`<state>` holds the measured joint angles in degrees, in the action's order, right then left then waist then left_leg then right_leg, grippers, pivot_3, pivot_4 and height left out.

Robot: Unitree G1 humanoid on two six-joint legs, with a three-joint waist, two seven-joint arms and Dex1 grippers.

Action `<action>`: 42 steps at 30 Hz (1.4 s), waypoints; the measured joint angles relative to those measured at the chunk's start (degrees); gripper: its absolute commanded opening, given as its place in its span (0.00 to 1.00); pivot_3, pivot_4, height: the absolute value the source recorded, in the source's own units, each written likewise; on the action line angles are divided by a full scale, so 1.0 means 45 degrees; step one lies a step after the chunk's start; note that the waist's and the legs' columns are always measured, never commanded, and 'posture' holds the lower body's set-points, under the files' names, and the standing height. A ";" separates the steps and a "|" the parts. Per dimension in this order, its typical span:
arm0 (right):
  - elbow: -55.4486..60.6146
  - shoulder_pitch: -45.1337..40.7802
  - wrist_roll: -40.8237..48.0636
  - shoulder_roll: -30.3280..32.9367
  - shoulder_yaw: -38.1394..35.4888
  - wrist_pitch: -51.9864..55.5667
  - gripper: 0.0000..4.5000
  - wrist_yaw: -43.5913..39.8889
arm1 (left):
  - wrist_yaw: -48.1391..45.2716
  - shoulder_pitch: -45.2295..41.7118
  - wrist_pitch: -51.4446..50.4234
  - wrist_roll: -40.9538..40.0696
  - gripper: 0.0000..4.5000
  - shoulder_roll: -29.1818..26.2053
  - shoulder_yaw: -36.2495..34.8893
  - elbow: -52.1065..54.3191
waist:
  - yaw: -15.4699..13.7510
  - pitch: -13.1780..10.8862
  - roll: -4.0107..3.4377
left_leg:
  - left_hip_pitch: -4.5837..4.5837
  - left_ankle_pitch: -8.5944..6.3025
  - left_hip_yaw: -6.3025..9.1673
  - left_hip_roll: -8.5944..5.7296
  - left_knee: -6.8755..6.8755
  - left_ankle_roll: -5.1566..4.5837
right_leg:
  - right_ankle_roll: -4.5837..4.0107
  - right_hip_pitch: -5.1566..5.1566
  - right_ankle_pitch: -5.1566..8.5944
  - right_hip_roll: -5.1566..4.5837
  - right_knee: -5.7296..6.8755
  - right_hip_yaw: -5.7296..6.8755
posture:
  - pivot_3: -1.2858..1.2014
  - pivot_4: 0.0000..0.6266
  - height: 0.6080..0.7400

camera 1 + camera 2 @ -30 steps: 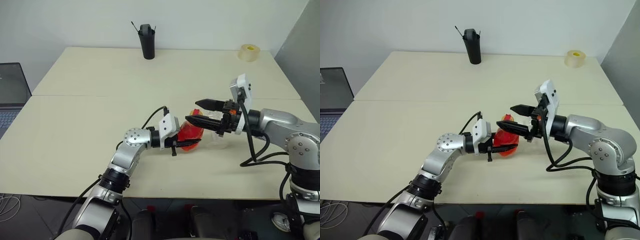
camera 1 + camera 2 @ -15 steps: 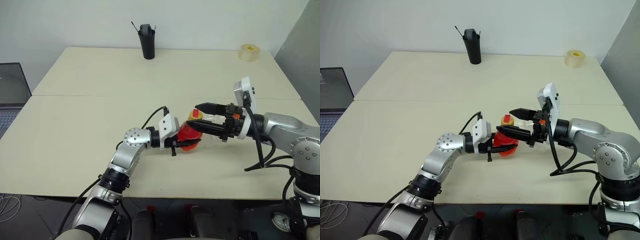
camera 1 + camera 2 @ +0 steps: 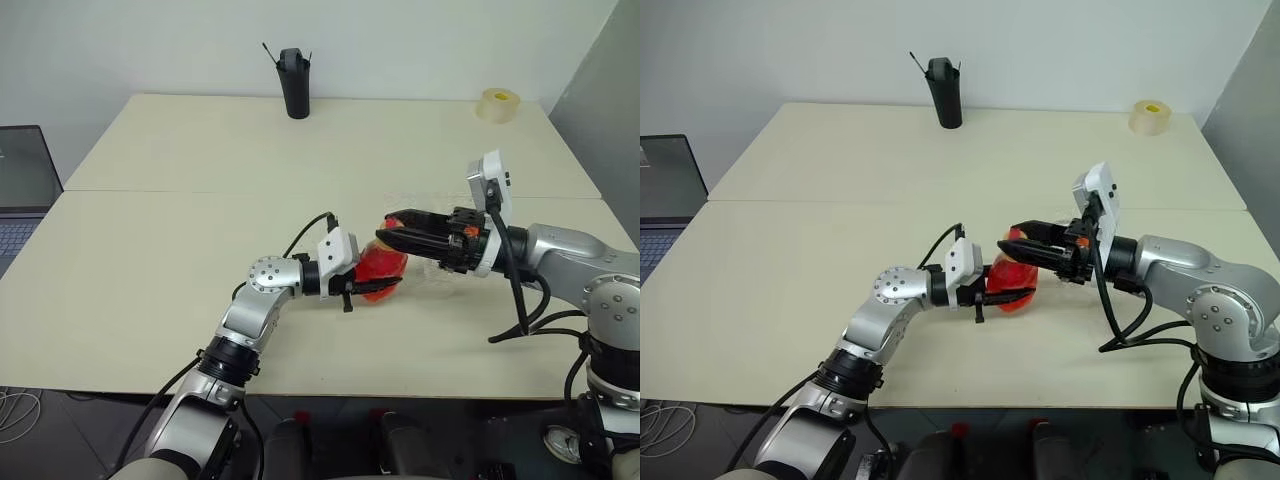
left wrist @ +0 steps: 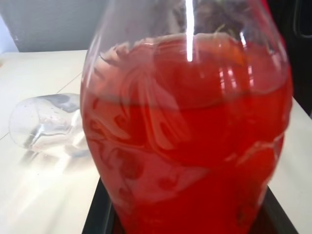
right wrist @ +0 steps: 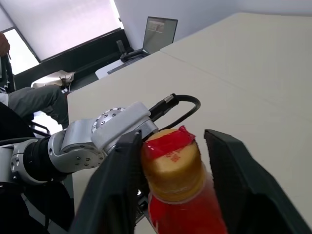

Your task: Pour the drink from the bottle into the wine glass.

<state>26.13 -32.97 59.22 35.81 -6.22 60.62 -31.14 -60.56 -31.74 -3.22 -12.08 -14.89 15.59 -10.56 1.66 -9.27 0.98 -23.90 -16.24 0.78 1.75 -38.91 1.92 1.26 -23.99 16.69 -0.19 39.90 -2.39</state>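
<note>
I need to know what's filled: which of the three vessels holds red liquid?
The squat bottle in the left gripper; the wine glass beside it is colourless, and the black cup at the table's far edge is opaque.

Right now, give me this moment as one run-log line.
left pincer: shut on bottle | right pincer: at cap, cap on | wine glass: empty | pour: not started

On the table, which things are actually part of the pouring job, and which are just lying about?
Part of the job:
- bottle of red drink
- wine glass, lying on its side

Just lying about:
- black cup
- tape roll
- laptop
</note>
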 measured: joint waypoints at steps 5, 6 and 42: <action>-0.0190 -0.0135 -0.0172 0.0201 0.0199 -0.0155 0.27 -0.0558 | -0.0026 0.0000 0.0001 -0.0002 0.28 -0.0011 0.0000 0.0000 | -0.0002 0.0000 0.0000 | 0.0000 0.0000 -0.0002 -0.0002 0.0000 0.0000 | 0.0000 0.0000 0.0000 -0.0001 -0.0001 0.0000 | 0.52 0.24 1.00; -0.0341 -0.0268 -0.0363 0.0461 0.0365 -0.0315 0.27 -0.1095 | -0.0053 -0.0002 0.0007 -0.0002 0.28 -0.0012 0.0004 0.0001 | -0.0004 0.0000 0.0000 | 0.0000 0.0000 -0.0002 -0.0003 -0.0001 0.0000 | 0.0000 0.0000 0.0000 0.0000 -0.0002 0.0001 | 0.52 0.24 1.00; -0.5096 -0.4153 -0.2789 0.0459 0.0352 -0.2586 0.25 -0.8192 | -0.0016 0.0378 -0.0309 -0.0119 0.26 -0.0218 0.0198 0.0659 | -0.0037 0.0009 -0.0018 | -0.0002 0.0001 0.0005 0.0002 -0.0007 0.0001 | 0.0003 -0.0001 0.0001 -0.0047 0.0007 0.0010 | 0.52 0.24 1.00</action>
<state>3.19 -51.66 46.67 37.87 -4.63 48.98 -68.01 -60.64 -30.04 -4.61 -12.62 -15.86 16.48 -7.60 1.49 -9.23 0.90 -23.91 -16.23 0.80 1.76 -38.94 1.93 1.27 -23.99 16.70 -0.40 39.93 -2.35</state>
